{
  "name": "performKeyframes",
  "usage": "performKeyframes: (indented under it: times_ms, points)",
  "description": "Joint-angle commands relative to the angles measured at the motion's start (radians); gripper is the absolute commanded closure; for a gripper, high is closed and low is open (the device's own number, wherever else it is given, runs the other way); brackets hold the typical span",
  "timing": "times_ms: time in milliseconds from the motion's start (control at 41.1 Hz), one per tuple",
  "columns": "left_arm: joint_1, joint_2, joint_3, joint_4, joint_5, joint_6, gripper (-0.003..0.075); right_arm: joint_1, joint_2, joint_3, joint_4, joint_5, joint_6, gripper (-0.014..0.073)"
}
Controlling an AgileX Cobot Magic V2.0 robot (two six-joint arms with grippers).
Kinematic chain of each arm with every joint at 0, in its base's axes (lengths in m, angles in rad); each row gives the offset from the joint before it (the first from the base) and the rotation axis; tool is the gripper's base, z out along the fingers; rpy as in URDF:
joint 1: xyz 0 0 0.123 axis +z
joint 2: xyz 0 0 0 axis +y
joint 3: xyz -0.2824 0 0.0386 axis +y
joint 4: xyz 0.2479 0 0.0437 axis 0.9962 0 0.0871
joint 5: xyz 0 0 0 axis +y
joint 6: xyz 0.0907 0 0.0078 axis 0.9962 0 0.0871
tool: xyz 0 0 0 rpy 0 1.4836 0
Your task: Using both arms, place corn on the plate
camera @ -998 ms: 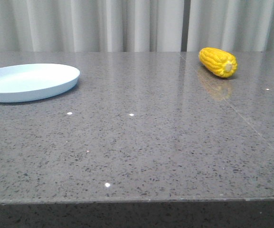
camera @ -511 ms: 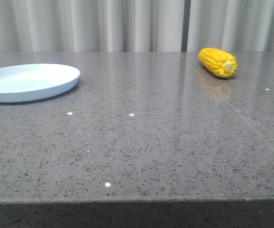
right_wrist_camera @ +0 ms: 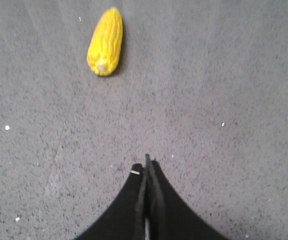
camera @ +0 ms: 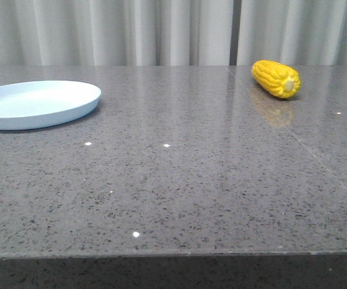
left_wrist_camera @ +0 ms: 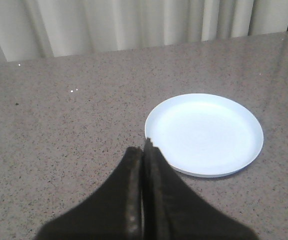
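The yellow corn [camera: 276, 78] lies on the grey table at the far right, its pale cut end towards me; it also shows in the right wrist view [right_wrist_camera: 105, 41]. The pale blue-white plate [camera: 35, 103] sits empty at the far left and shows in the left wrist view [left_wrist_camera: 204, 133]. My left gripper [left_wrist_camera: 144, 150] is shut and empty, its tips high above the table and well back from the plate. My right gripper [right_wrist_camera: 146, 167] is shut and empty, well back from the corn. Neither gripper shows in the front view.
The grey speckled stone table [camera: 179, 174] has a seam line running on its right side [camera: 317, 159]. Pale curtains [camera: 161, 30] hang behind the far edge. The near table edge [camera: 173, 253] runs across the front.
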State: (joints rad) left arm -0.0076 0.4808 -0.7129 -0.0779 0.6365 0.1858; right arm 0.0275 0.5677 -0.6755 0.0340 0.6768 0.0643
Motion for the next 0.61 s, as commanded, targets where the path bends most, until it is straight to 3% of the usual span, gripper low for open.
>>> performKeyframes:
  times_ms: [0,49,122,244,341,390,584]
  points:
    - [-0.005,0.037,-0.033,-0.015,-0.066,-0.006,0.0741,-0.006,0.035,-0.028,-0.013,-0.053,-0.012,0.0658]
    - [-0.005,0.048,-0.033,-0.015,-0.065,-0.006,0.0739,-0.006,0.042,-0.028,-0.019,-0.053,-0.012,0.0645]
    - [-0.005,0.062,-0.033,-0.015,-0.047,-0.006,0.0701,-0.006,0.046,-0.028,-0.034,-0.055,-0.015,0.0555]
    - [-0.005,0.085,-0.033,-0.015,-0.029,-0.006,0.0452,-0.005,0.046,-0.028,-0.051,-0.056,-0.016,0.0277]
    - [-0.005,0.098,-0.039,-0.015,-0.031,-0.006,0.0265,-0.005,0.046,-0.028,-0.051,-0.06,-0.016,0.0137]
    - [-0.005,0.104,-0.038,-0.015,-0.031,-0.006,0.022,-0.005,0.046,-0.028,-0.051,-0.061,-0.016,0.0121]
    - [-0.003,0.217,-0.072,-0.015,0.039,-0.006,0.0217,-0.005,0.046,-0.028,-0.051,-0.057,-0.016,0.0125]
